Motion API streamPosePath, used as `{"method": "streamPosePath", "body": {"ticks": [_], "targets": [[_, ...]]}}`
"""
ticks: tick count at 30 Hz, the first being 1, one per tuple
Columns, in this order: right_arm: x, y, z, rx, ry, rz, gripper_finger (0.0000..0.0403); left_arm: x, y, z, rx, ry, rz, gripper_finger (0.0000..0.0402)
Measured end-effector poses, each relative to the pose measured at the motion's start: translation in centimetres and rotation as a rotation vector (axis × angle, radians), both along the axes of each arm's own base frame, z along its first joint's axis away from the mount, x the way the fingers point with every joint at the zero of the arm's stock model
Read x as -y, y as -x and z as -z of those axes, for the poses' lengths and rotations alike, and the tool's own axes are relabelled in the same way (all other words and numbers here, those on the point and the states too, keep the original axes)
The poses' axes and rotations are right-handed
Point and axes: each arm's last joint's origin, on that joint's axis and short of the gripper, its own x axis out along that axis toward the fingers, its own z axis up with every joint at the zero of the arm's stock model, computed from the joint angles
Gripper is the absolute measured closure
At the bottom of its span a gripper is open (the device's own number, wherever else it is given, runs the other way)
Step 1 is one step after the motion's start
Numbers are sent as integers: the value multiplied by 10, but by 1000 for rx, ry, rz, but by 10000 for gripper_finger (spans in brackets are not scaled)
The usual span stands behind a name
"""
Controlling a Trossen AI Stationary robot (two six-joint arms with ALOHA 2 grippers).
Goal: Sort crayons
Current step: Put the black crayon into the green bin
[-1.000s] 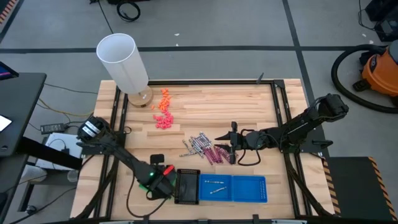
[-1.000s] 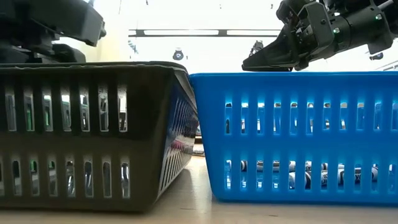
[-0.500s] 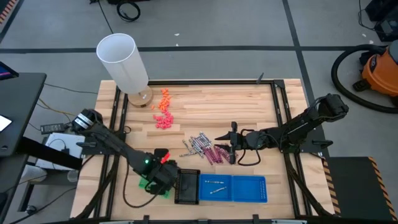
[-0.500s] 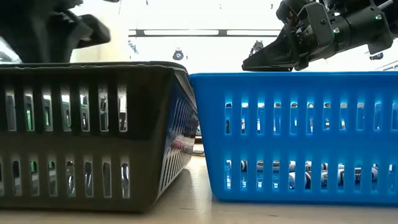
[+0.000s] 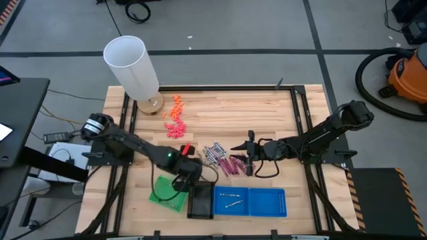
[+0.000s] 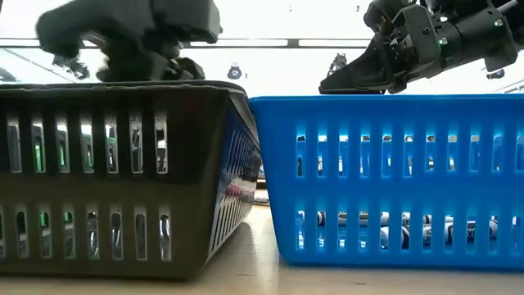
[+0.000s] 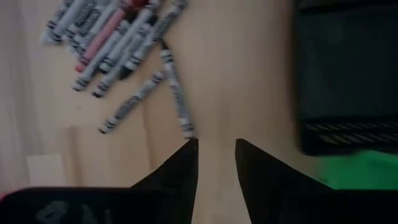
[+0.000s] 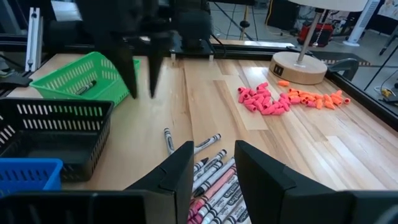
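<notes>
A pile of crayons, grey-silver and magenta, lies on the wooden table's middle, with a few strays at its left edge. My left gripper hangs open and empty just left of the pile, fingers pointing down; it also shows in its wrist view and the right wrist view. My right gripper is open and empty, level above the pile's right end. The black tray, blue tray and green tray stand along the near edge.
A few grey crayons lie in the blue tray and one in the green tray. Pink lumps and orange lumps lie far left of the pile. A white lamp stands at the far left corner.
My left gripper has swung from over the green tray at the near edge toward the table's far right, up to the crayon pile's left side, uncovering the green tray. The crayons and trays have stayed in place.
</notes>
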Motion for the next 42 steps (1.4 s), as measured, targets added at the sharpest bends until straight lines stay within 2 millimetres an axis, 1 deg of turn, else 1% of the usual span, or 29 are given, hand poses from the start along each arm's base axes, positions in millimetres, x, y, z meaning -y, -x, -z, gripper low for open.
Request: {"method": "streamPosePath", "body": {"ticks": [7, 10, 14, 18, 20, 22, 25, 29, 35, 42], "targets": [[0, 0, 1, -7, 4, -1, 276, -25, -4, 21, 28, -32, 46, 285], [0, 0, 1, -6, 4, 0, 276, -36, -6, 26, 41, -30, 59, 285], [3, 0, 1, -7, 10, 8, 276, -49, -11, 28, 71, 8, 68, 285], [6, -1, 1, -8, 12, 21, 276, -57, -18, 26, 116, 117, 56, 285], [7, -2, 1, -8, 12, 27, 276, -57, -21, 28, 133, 139, 19, 285], [9, -2, 1, -8, 12, 31, 276, -55, -22, 34, 110, 152, -14, 285], [9, -2, 1, -16, 14, 34, 276, -48, -24, 46, 86, 167, -57, 285], [9, -2, 2, -17, 9, 36, 276, -40, -26, 56, 73, 178, -103, 285], [9, -2, 1, -12, 6, 36, 276, -35, -26, 64, 73, 128, -187, 285], [9, -2, 1, -11, 3, 36, 276, -32, -26, 67, 68, 117, -192, 285]]}}
